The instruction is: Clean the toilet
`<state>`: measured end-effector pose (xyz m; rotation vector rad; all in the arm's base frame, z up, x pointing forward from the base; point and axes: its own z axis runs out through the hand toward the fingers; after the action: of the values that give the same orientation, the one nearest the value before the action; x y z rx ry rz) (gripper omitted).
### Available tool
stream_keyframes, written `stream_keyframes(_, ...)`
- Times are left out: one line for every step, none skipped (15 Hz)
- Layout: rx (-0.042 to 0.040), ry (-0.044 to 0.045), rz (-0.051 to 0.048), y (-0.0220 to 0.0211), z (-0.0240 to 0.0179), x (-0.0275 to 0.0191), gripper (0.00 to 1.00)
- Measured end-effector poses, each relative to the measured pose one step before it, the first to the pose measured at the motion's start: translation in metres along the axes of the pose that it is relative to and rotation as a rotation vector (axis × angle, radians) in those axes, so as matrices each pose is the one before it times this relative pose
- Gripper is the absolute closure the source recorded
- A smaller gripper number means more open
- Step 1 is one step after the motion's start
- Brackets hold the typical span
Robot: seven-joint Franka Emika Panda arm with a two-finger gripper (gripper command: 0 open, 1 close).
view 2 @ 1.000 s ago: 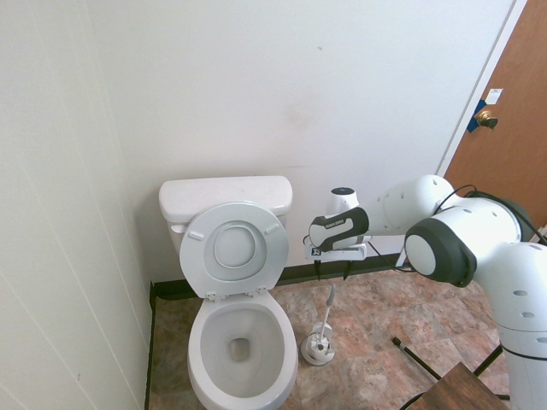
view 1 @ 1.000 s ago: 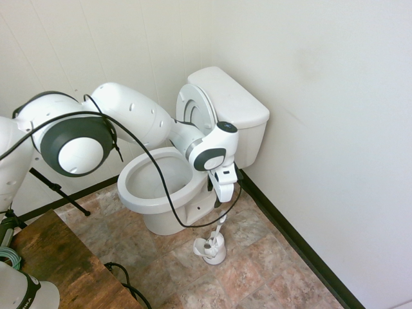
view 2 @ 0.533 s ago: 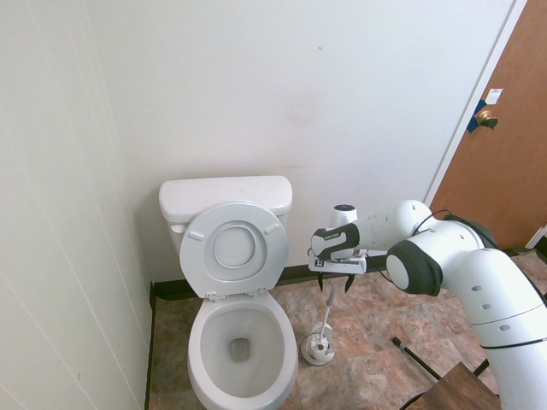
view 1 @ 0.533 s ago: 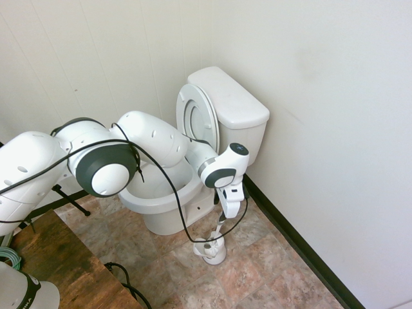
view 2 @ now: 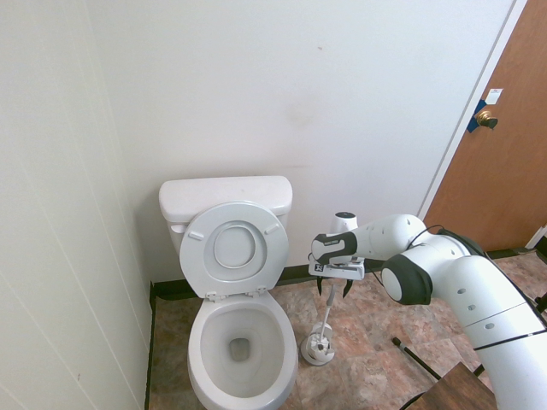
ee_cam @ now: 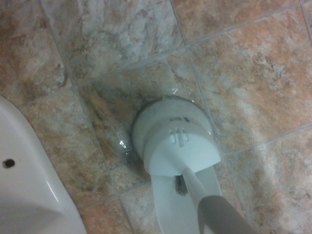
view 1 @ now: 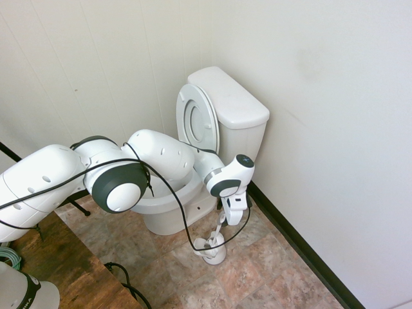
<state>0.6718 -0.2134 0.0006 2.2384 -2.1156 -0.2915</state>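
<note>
Gripper (view 2: 333, 289): open, fingers pointing down, one on each side of the upper end of the brush (view 2: 326, 313) in the second exterior view. No grip is visible; contact with the handle cannot be confirmed.

The brush leans upward at a tilt from its holder (view 2: 317, 349), which stands on the floor (view 2: 376, 342). Dark bristles (ee_cam: 181, 185) show at the holder's opening in the wrist view.

The toilet (view 2: 198, 354) stands beside the holder. Its seat (view 2: 193, 256) is raised and leans toward the tank (view 2: 226, 195); the bowl is uncovered.

Step in hand, as judged: pick up the brush. Next move: centre the fingers on the handle, lower slightly if required, close, then lift along the handle's tilt until the head leaves the holder. An off-axis pull could tip or drag the holder.

Clearances: the wall (view 2: 359, 102) and its dark skirting (view 1: 290, 239) bound the space behind the gripper. The bowl rim bounds the toilet side; raise the brush head above it before crossing. Open floor lies on the holder's other side. The wooden surface (view 1: 64, 264) stands well apart from the holder.
</note>
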Motion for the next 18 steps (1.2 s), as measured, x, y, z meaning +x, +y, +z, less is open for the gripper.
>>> stream_keyframes(-0.00079,-0.00352,-0.00032,-0.00126,0.00243,-0.00026,1.00)
stream_keyframes(-0.00121,-0.00325,0.00018,-0.00076,0.00283,-0.00012,1.00)
stream_keyframes(-0.00051,-0.00283,0.00078,-0.00030,0.00290,0.00021,1.00)
stream_keyframes(-0.00088,-0.00212,0.00080,0.00001,0.00299,0.00025,1.00)
stream_keyframes(-0.00049,-0.00248,0.00053,-0.00028,0.00286,-0.00018,1.00)
stream_keyframes(-0.00151,-0.00237,-0.00039,-0.00022,0.00318,-0.00056,1.00)
stream_keyframes(-0.00062,-0.00060,-0.00057,-0.00045,0.00211,-0.00006,1.00)
stream_keyframes(-0.00041,-0.00085,0.00070,-0.00016,0.00203,0.00054,1.00)
stream_keyframes(-0.00012,-0.00050,0.00137,0.00023,0.00149,0.00122,1.00)
stream_keyframes(0.00059,-0.00038,0.00123,0.00011,0.00034,0.00175,1.00)
stream_keyframes(0.00063,-0.00070,0.00076,0.00035,-0.00032,0.00181,1.00)
stream_keyframes(0.00053,-0.00015,0.00000,0.00004,-0.00042,0.00074,1.00)
stream_keyframes(-0.00012,-0.00055,-0.00076,-0.00041,-0.00081,-0.00002,1.00)
stream_keyframes(-0.00076,-0.00099,-0.00079,-0.00057,-0.00116,-0.00014,1.00)
stream_keyframes(-0.00028,-0.00054,-0.00060,-0.00035,-0.00076,0.00001,1.00)
stream_keyframes(-0.00041,-0.00041,-0.00051,-0.00016,-0.00032,-0.00007,1.00)
stream_keyframes(0.00014,0.00001,-0.00053,-0.00010,-0.00018,0.00000,1.00)
stream_keyframes(0.00002,-0.00002,-0.00073,0.00005,0.00000,0.00014,1.00)
